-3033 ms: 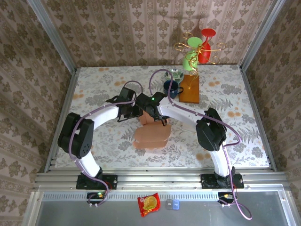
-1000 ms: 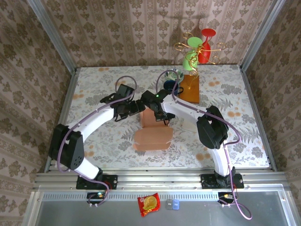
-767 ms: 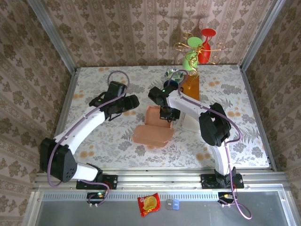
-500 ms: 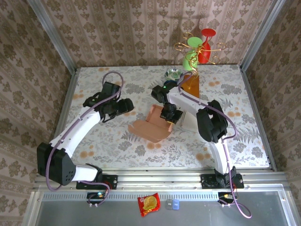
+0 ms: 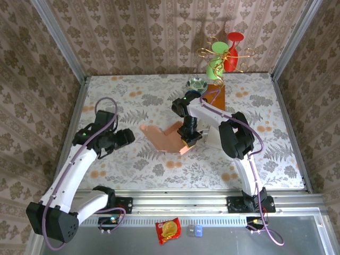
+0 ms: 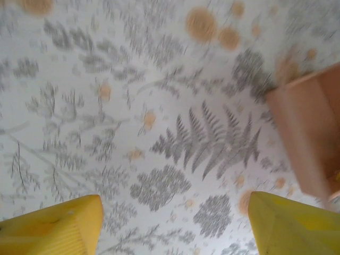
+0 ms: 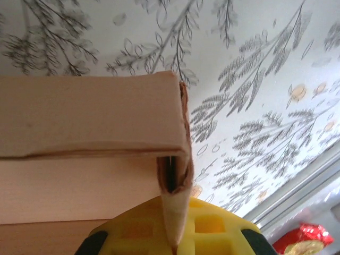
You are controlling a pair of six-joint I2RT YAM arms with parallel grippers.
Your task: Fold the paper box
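The paper box is near the middle of the table. The right gripper is at its right end and pinches a flap. The left gripper is to the left of the box, apart from it. Behind the box, a bowl sits just left of a board. A snack bag lies in front of the table.

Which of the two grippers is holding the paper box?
The right gripper, clamped on the edge of the paper box; the left gripper hangs open, well apart from it.
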